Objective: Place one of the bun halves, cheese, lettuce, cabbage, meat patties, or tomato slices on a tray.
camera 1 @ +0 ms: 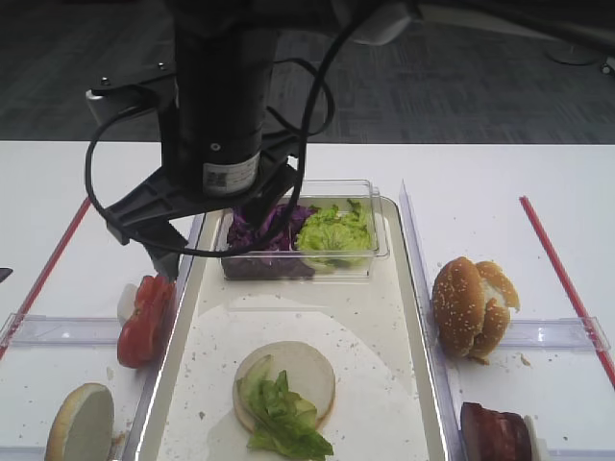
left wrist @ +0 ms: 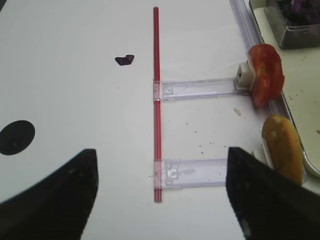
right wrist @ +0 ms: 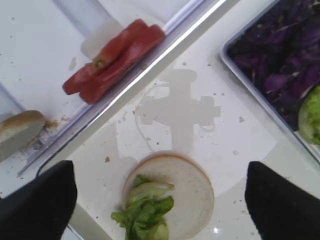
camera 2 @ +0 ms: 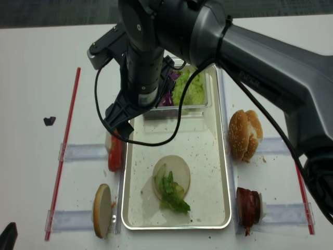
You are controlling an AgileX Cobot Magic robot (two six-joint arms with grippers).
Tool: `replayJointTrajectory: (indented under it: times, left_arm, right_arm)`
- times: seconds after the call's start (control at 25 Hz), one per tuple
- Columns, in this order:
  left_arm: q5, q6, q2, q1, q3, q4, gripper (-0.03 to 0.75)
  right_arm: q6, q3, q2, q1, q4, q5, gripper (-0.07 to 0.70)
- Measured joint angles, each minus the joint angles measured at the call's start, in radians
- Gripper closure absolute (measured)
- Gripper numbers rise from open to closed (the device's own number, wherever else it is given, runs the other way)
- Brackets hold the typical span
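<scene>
A metal tray (camera 1: 384,327) holds a bun half (camera 1: 306,367) with a lettuce leaf (camera 1: 283,415) lying on it. My right gripper (right wrist: 160,210) hangs open and empty high over the tray's left side, beyond that bun half (right wrist: 195,192); in the high view the right gripper (camera 1: 144,240) is above the tray's left rim, close to the tomato slices (camera 1: 144,322). A clear box at the tray's far end holds purple cabbage (camera 1: 269,230) and more lettuce (camera 1: 334,230). My left gripper (left wrist: 160,200) stands open over bare white table, left of the tomato slices (left wrist: 265,72).
Left of the tray, a second bun half (camera 1: 82,423) stands on edge in a clear rack. To the tray's right are sesame bun halves (camera 1: 471,305) and meat patties (camera 1: 495,432). Red strips (left wrist: 157,100) border the work area. A purple scrap (left wrist: 125,60) lies on the table.
</scene>
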Motion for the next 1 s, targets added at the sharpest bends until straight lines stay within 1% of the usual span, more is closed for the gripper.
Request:
replayJointTrajectory:
  times: [0.16, 0.32, 0.48, 0.84, 1.0]
  left_arm:
    - [0.0, 0.0, 0.0, 0.0, 0.0, 0.0, 0.224]
    - [0.0, 0.0, 0.0, 0.0, 0.0, 0.0, 0.224]
    - [0.0, 0.0, 0.0, 0.0, 0.0, 0.0, 0.224]
    - [0.0, 0.0, 0.0, 0.0, 0.0, 0.0, 0.224]
    - [0.0, 0.0, 0.0, 0.0, 0.0, 0.0, 0.224]
  right_arm:
    - [0.007, 0.0, 0.0, -0.052, -0.014, 0.002, -0.06]
    - [0.023, 0.0, 0.0, -0.158, -0.018, 0.002, -0.06]
    - [0.025, 0.0, 0.0, -0.296, -0.034, 0.002, -0.06]
    - [0.02, 0.0, 0.0, -0.67, -0.07, 0.002, -0.06]
    - [0.014, 0.0, 0.0, -0.785, -0.067, 0.002, -0.06]
